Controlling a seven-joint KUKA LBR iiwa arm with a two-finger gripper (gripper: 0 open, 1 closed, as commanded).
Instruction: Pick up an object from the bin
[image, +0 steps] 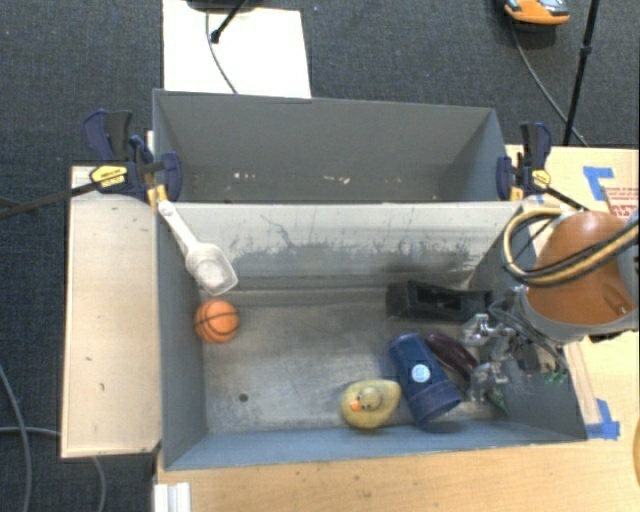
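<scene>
The hand (487, 362) hangs low at the right end of the bin (300, 365), close to the right wall; whether it is released or clenched I cannot tell, and nothing can be made out in its grasp. Nearest to it lies a dark purple oblong thing (452, 352), just to its left and partly tucked against a blue cup (418, 385) that lies on its side with its round end facing up and left. Either of these is the likely pick. The cup looks like hard, light plastic: stiff enough to squeeze firmly, but smooth and round, so it may roll or slip unless taken across its body near the middle or by its rim. The purple thing looks slim and light, and is probably best pinched across its narrow width, though the cup crowds one side. Just beyond the cup, toward the front wall, sits a yellow rubber duck (370, 404), probably soft and easy to squeeze at the body. A black block (428, 297) rests near the back wall. Well apart, at the left end, are an orange ball (216, 321) and a white scoop (200, 256) leaning in the corner.
</scene>
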